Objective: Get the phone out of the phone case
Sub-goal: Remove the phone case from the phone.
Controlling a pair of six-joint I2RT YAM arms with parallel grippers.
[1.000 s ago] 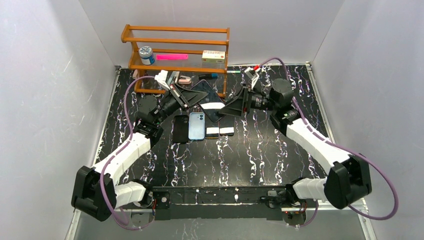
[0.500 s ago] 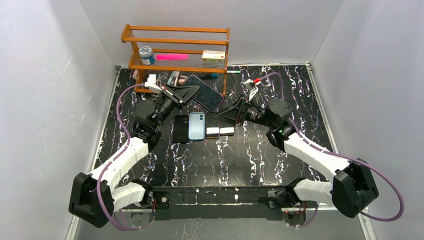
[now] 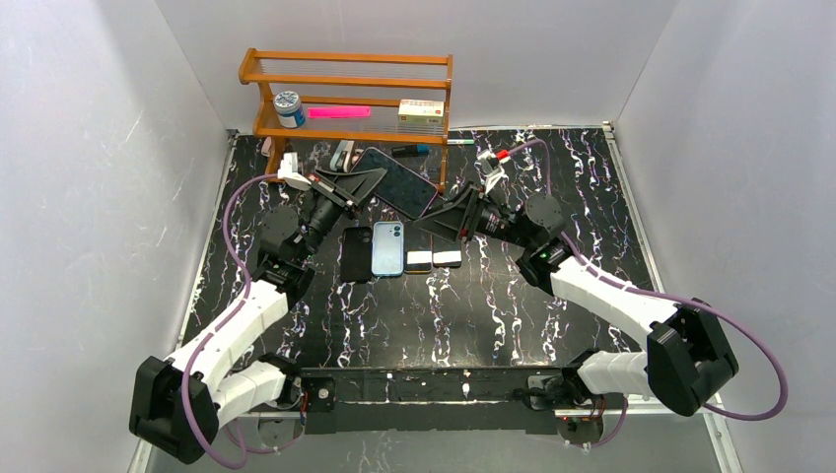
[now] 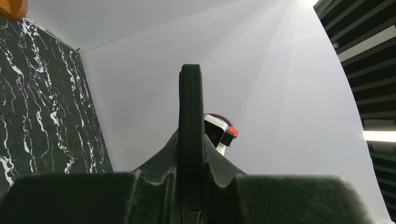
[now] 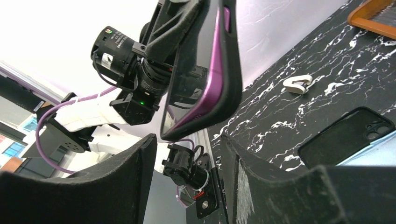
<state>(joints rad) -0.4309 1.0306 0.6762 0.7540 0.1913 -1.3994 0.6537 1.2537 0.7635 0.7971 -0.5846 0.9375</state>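
A purple phone (image 5: 215,56) sits inside a black phone case (image 3: 398,183), held tilted in the air in front of the wooden rack. My left gripper (image 3: 373,179) is shut on the case's left end. In the left wrist view the case (image 4: 190,116) stands edge-on between the fingers of that gripper (image 4: 190,154). My right gripper (image 3: 434,215) is at the case's lower right corner, jaws open. In the right wrist view the corner of the case (image 5: 229,88) hangs just above the gap of the right gripper (image 5: 188,140), touching neither finger.
On the table below lie an empty black case (image 3: 356,254), a blue phone (image 3: 388,247) and two small white-topped items (image 3: 419,261). The wooden rack (image 3: 345,67) stands behind, with a jar and boxes. A white clip (image 5: 297,83) lies on the table.
My right gripper has moved left, up to the case's corner, and its jaws have narrowed. My left arm has drawn the cased phone back to the left and up.
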